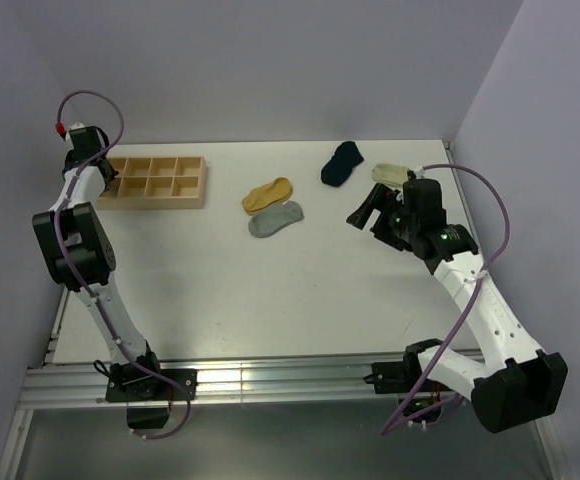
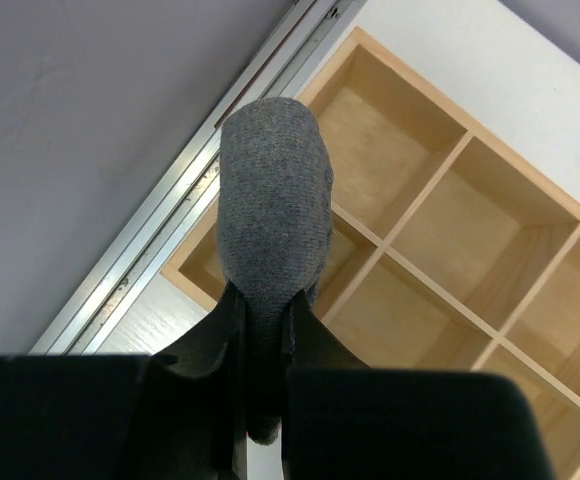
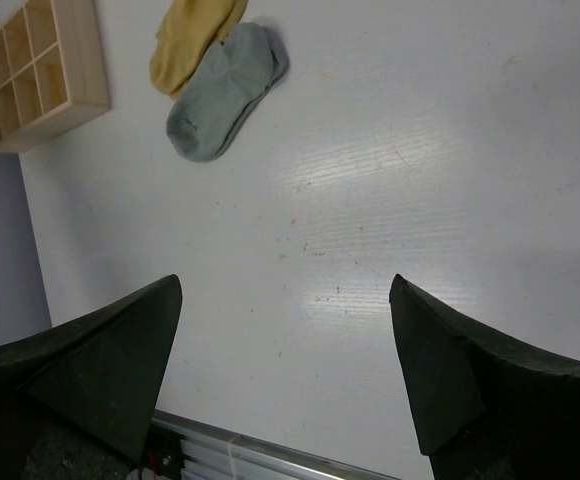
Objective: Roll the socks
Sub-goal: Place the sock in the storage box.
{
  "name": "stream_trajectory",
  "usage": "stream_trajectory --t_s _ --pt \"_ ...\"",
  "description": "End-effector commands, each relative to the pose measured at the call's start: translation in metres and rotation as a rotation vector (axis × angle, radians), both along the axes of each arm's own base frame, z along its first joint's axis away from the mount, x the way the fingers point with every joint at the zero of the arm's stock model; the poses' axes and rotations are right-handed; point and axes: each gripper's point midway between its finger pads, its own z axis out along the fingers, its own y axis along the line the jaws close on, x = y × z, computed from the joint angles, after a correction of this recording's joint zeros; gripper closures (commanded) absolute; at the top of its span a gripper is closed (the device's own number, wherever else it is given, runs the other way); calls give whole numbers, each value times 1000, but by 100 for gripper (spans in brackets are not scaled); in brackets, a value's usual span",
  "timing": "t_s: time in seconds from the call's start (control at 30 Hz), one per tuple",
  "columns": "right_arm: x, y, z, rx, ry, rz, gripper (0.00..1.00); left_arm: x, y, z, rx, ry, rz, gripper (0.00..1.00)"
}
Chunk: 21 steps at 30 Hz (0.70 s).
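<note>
Grey sock (image 2: 273, 215) clamped, wooden tray (image 2: 428, 190) beneath

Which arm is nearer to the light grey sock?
Right. The right jaws hover open near the light grey sock; the left jaws are far off, over the wooden tray.

Showed pale natural wood across the tray (image 1: 150, 203) and plain white on the table (image 1: 270, 300) under it. Showed a flecked charcoal knit on the dark grey sock (image 2: 273, 220) above the tray, and matt black on the left gripper (image 2: 263, 310). Right of the tray, solid colours only: mustard-yellow sock (image 1: 267, 194), light grey sock (image 1: 275, 220). Farther right of the tray, navy sock (image 1: 341, 163), then cream sock (image 1: 394, 173). Purple on the cables (image 1: 91, 94).
</note>
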Motion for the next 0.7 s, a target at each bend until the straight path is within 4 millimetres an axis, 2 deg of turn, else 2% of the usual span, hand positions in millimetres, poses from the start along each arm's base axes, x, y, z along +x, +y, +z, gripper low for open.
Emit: stream_trajectory --t_s 0.0,0.27,0.37,0.47,0.57,0.67 --pt "11 3 10 38 -48 -16 9 14 1 9 -13 -71 -26 100" --pt "12 6 0 55 -29 -15 10 21 3 -17 -69 -53 -29 100" --pt "12 5 0 55 -30 -17 10 10 -2 -38 -107 -5 -13 100" --pt "10 3 0 48 -31 -20 10 -2 -5 -43 -131 9 17 100" --pt "10 2 0 44 -33 -20 10 -18 -9 -60 -156 60 43 100" --pt "10 1 0 40 -32 -15 10 -24 -13 -65 -182 79 52 100"
